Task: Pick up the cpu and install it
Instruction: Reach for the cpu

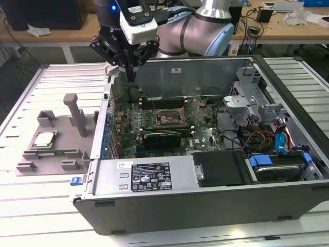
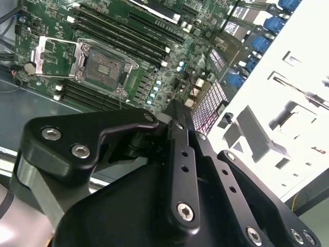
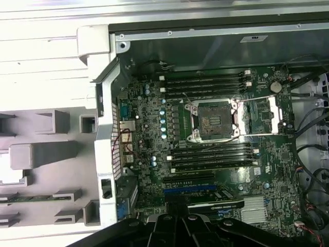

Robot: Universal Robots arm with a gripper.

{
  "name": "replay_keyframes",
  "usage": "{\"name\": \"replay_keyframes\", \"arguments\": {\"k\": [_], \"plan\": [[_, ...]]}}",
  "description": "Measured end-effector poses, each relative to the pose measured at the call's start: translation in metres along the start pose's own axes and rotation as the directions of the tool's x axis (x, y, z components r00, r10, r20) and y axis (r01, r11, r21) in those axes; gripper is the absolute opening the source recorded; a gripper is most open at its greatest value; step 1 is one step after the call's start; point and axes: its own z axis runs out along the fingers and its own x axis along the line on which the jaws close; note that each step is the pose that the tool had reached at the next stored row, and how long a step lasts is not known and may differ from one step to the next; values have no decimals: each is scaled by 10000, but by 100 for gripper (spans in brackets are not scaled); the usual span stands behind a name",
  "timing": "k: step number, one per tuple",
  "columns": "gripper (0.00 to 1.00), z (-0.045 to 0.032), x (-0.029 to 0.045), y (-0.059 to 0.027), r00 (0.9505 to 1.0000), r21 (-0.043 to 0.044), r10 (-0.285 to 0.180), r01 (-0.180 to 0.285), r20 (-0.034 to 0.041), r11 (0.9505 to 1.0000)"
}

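Silver-side up and lying flat in the grey holder (image 1: 49, 119): finding the cpu (image 1: 45, 138) well out to the side of the gripper (image 1: 131, 77) and lower, beyond the case wall. Hovering with fingers pressed together on nothing, so probably needing to be opening first, coming down square and gripping opposite edges. Being square, showing no real long axis; lining up edge-for-edge with the holder.

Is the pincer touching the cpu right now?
Apart. The exterior view shows the pincer over the computer case, while the cpu lies in the grey fixture outside it.
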Motion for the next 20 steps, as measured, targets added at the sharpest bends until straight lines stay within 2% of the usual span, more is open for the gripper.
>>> {"name": "replay_keyframes", "arguments": {"k": [9, 13, 20], "plan": [[11, -3, 115, -9, 10000, 0, 0, 0, 0, 10000], [11, -5, 212, -16, 10000, -1, 1, -1, 0, 10000], [11, -9, 321, -24, 10000, 0, 0, 0, -1, 10000]]}}
